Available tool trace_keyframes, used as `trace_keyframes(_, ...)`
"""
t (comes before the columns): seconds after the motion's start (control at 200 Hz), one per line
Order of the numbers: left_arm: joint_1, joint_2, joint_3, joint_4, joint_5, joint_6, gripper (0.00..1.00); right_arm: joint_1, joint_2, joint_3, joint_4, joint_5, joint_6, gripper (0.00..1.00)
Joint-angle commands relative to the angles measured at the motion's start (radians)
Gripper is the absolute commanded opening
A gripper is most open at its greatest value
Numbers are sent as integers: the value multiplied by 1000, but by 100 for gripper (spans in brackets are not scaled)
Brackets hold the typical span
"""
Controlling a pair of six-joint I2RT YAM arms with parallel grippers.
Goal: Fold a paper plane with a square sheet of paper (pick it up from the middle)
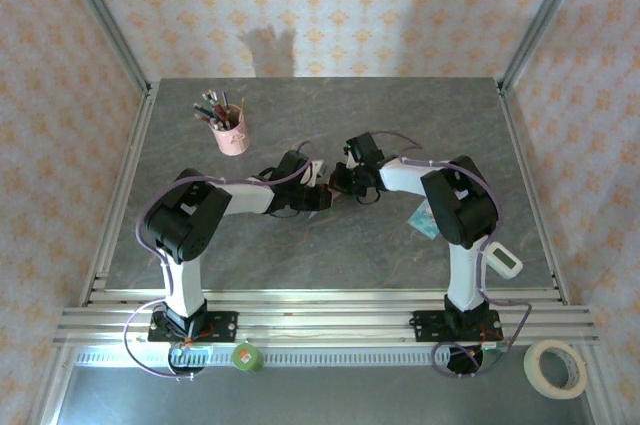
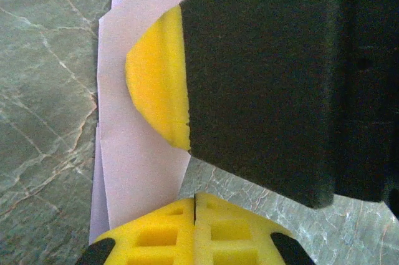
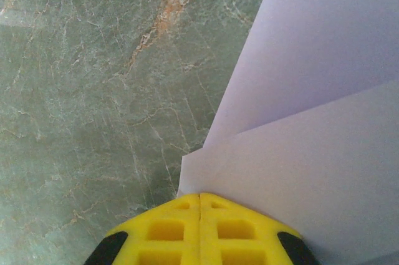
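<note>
The square sheet of paper [image 1: 318, 172] is pale lilac and lies folded in overlapping layers on the grey marbled table [image 1: 400, 125], mid-table, mostly covered by the two gripper heads. In the left wrist view the paper [image 2: 137, 159] runs up the left side. My left gripper [image 2: 195, 206] is shut, its yellow tips at the paper's lower edge. My right gripper's yellow pad [image 2: 156, 84] rests on the sheet. In the right wrist view the layered paper [image 3: 312, 153] fans to the right, and my right gripper [image 3: 199, 199] is shut at its corner. No paper shows between either pair of jaws.
A pink pen cup [image 1: 231, 132] stands at the back left. A teal-and-white packet [image 1: 425, 218] lies beside the right arm, and a white device [image 1: 503, 260] further right. A tape roll [image 1: 556, 367] sits off the table's front right corner.
</note>
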Motion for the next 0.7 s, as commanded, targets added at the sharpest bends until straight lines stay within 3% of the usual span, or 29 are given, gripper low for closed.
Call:
trace_keyframes(0.0, 0, 10, 7, -3, -4, 3, 7, -5, 48, -14, -54, 40, -11, 0)
trace_keyframes(0.696, 31, -3, -116, 21, 23, -10, 5, -12, 116, 8, -191, 153, -81, 0)
